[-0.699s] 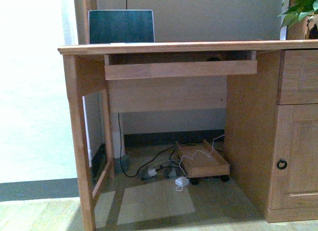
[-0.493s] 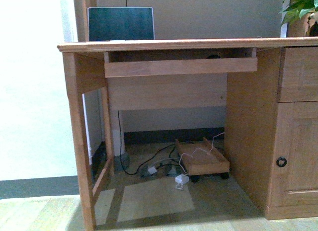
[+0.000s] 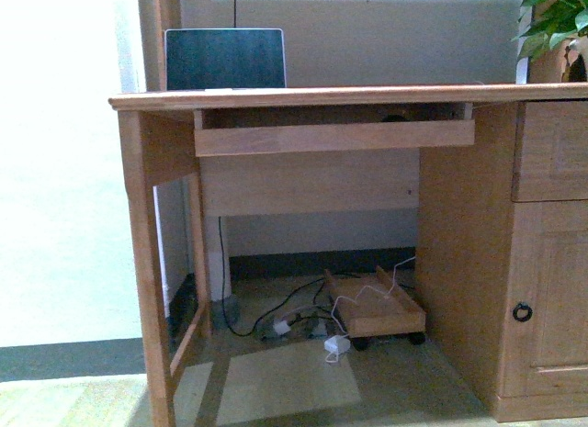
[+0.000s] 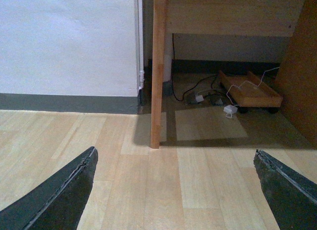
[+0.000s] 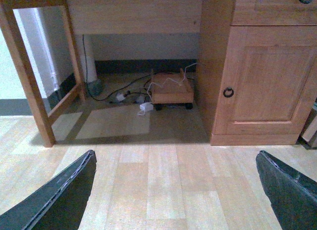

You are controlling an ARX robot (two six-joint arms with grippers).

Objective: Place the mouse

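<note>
In the front view only the dark, rounded top of the mouse point(image 3: 395, 117) shows. It lies on the pull-out tray point(image 3: 335, 137) under the desktop, behind the tray's front board. Neither arm appears in that view. My left gripper point(image 4: 174, 156) is open above bare wooden floor, in front of the desk's left leg point(image 4: 157, 67), with nothing between its fingers. My right gripper point(image 5: 176, 156) is open too, over the floor before the desk's knee space, and holds nothing. The mouse does not show in either wrist view.
A wooden desk point(image 3: 312, 96) carries a laptop point(image 3: 225, 58) at its left and a plant point(image 3: 556, 18) at its right. A cabinet door point(image 3: 551, 298) closes its right side. On the floor under it lie a wheeled wooden tray point(image 3: 377, 308), cables and a white adapter point(image 3: 336, 344).
The desk sits slightly lower in the front view than before, so the camera has shifted a little. Nothing on or under the desk has moved.
</note>
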